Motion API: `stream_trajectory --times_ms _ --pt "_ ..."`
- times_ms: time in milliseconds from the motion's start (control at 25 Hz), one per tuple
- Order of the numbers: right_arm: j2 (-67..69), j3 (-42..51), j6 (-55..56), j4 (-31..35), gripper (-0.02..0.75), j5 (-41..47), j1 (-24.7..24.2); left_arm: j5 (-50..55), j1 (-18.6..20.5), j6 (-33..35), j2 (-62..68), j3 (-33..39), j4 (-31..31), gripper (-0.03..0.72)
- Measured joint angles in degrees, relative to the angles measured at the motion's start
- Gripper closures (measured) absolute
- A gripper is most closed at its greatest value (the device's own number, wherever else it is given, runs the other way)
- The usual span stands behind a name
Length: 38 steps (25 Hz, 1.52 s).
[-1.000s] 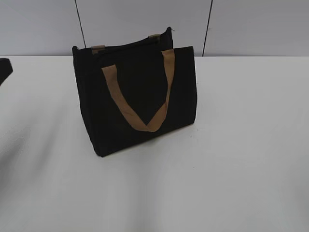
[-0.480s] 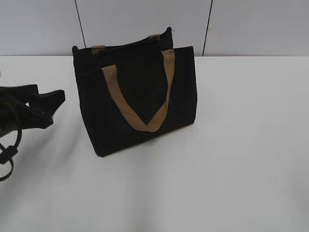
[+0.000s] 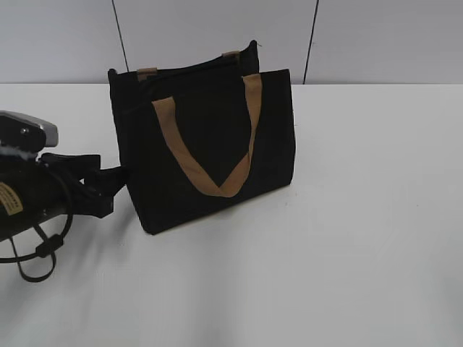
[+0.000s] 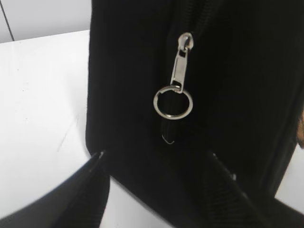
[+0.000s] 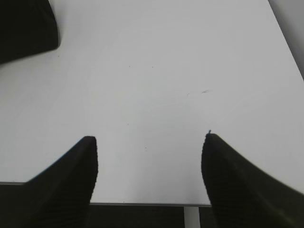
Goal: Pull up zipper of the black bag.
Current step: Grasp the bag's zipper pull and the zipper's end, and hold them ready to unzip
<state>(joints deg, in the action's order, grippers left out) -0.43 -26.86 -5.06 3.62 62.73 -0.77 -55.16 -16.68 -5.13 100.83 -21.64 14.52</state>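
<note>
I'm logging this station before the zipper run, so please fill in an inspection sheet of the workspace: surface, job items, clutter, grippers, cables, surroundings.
Surface: white table, bare apart from the bag and the arm.
Job's things: black bag stands upright, tan handle hanging down its front; zipper runs along the bag's end face, its silvery pull with a ring hanging free.
Clutter: nothing seen.
Grippers: left gripper open, at the bag's left end just below the pull, nothing held; right gripper open over bare table, apart from the bag.
Cables: black cable loops hang under the left arm.
Surroundings: pale wall panels with dark seams behind the table.
</note>
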Motion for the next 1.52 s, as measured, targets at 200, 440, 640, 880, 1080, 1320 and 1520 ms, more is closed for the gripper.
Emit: stream_trajectory --times_ms 200,440,640,880,1080,1320,1520 --pt "0.0 0.0 0.0 0.0 0.219 0.0 0.0 -1.3 0.0 0.0 5.5 -4.0 0.4 0.239" --pt "0.0 0.0 0.0 0.0 0.219 0.0 0.0 -1.6 0.0 0.0 10.6 -8.4 3.9 0.272" --pt "0.0 0.0 0.0 0.0 0.219 0.0 0.0 -2.0 0.0 0.0 13.6 -10.8 4.9 0.274" --pt "0.0 0.0 0.0 0.0 0.219 0.0 0.0 -4.2 0.0 0.0 15.6 -12.6 5.1 0.390" --pt "0.0 0.0 0.0 0.0 0.219 0.0 0.0 -4.4 0.0 0.0 15.7 -12.7 5.3 0.589" --pt "0.0 0.0 0.0 0.0 0.219 0.0 0.0 -0.5 0.3 0.0 12.6 -12.4 4.5 0.659" --pt "0.0 0.0 0.0 0.0 0.219 0.0 0.0 6.0 1.3 0.0 2.5 -11.4 2.6 0.660"
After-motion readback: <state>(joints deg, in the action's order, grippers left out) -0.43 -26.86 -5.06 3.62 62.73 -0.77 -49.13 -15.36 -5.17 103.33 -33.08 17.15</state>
